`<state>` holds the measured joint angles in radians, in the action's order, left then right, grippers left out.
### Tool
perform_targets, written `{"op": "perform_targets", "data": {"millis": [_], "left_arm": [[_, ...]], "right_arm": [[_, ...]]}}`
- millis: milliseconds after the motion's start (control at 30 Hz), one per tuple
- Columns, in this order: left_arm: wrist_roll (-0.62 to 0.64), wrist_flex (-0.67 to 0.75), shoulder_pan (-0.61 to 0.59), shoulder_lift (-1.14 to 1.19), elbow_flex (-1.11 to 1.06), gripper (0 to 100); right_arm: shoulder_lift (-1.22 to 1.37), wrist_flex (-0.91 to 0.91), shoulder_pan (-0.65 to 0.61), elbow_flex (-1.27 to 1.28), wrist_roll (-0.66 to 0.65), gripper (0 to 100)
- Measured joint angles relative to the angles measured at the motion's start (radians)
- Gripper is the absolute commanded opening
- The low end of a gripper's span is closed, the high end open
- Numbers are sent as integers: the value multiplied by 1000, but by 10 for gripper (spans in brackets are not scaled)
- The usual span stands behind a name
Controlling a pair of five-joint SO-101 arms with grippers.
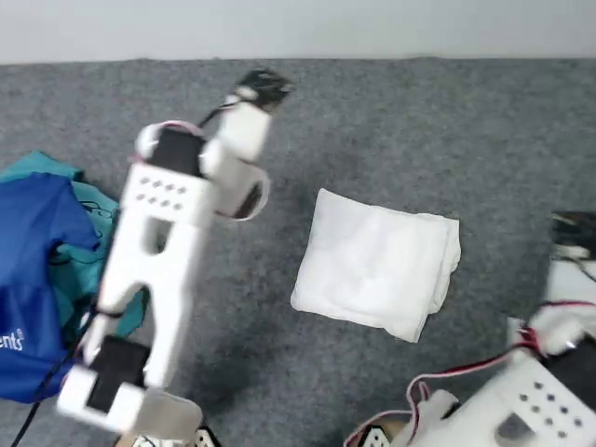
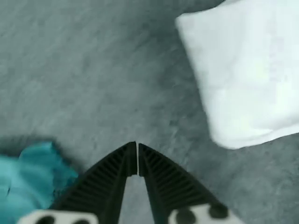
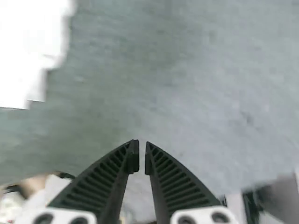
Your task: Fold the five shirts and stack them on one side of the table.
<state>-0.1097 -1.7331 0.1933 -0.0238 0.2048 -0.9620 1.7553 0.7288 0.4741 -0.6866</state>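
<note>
A folded white shirt (image 1: 377, 261) lies on the grey table (image 1: 419, 130) right of centre. At the left edge sits a pile with a blue shirt (image 1: 33, 279) over a teal shirt (image 1: 88, 200). My left gripper (image 1: 264, 87) hangs over bare table behind and left of the white shirt. In its own view the left gripper (image 2: 137, 148) is shut on nothing, with the white shirt (image 2: 247, 70) and the teal shirt (image 2: 28, 182) off to either side. My right gripper (image 3: 139, 148) is shut and empty, well to the right of the white shirt (image 3: 28, 46). It sits at the table's right edge (image 1: 575, 228).
The left arm's white body (image 1: 158, 251) stretches from the front edge beside the blue and teal pile. Red and white cables (image 1: 466, 372) trail by the right arm's base at the front right. A pale wall (image 1: 298, 28) bounds the table's far edge.
</note>
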Motion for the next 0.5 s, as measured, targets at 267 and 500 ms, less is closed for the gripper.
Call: {"op": "perform_targets", "data": {"millis": [267,500], "left_arm": [[-8,-2,-252,-290,-219,14],[-161,-3,-509,-382,-290,14]], "right_arm": [[155,-127,-497,94,328,40],[453,-344,-618,35,420,42]]}}
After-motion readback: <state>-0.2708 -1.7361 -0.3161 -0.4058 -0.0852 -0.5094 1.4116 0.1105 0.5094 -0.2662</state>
